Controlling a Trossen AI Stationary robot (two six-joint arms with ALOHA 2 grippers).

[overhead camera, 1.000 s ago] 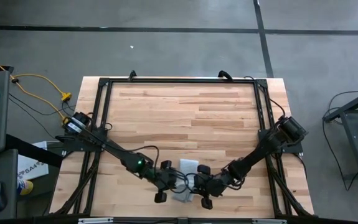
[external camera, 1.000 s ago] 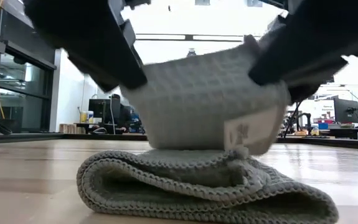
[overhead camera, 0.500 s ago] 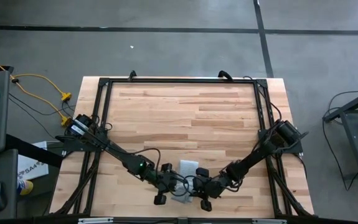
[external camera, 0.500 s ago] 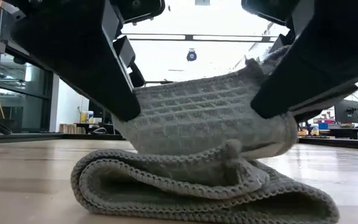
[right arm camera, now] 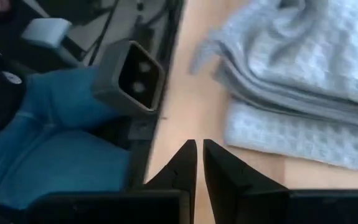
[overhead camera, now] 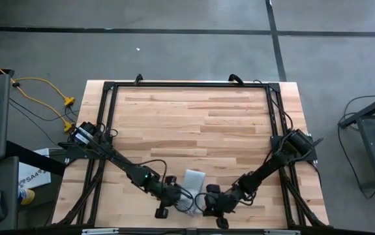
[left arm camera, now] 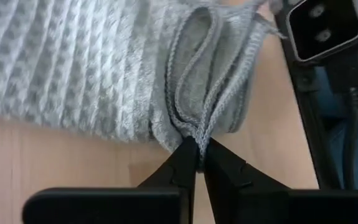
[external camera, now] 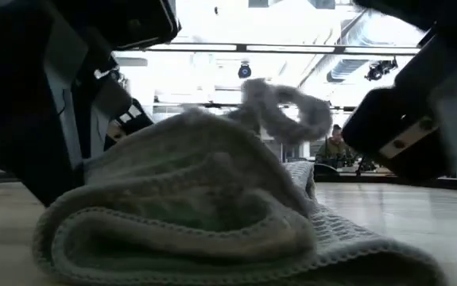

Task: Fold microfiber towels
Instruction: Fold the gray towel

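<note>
One folded, nubbly grey-white microfiber towel (overhead camera: 193, 179)

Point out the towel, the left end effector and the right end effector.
towel (overhead camera: 194, 177): high view, its flat upper layer.
left end effector (left arm camera: 200, 157): left wrist view, fingertips pinching the towel's folded edge.
right end effector (right arm camera: 199, 151): right wrist view, fingertips close together over bare wood.

A grey concrete floor (overhead camera: 174, 52) with dark seams surrounds the wooden table (overhead camera: 194, 124). Yellow cables (overhead camera: 40, 88) trail at ten o'clock, and a dark stand (overhead camera: 370, 124) sits at three o'clock. In the low view, bright ceiling lights (external camera: 236, 24) glare, and a seated person (external camera: 335, 147) is far behind.
</note>
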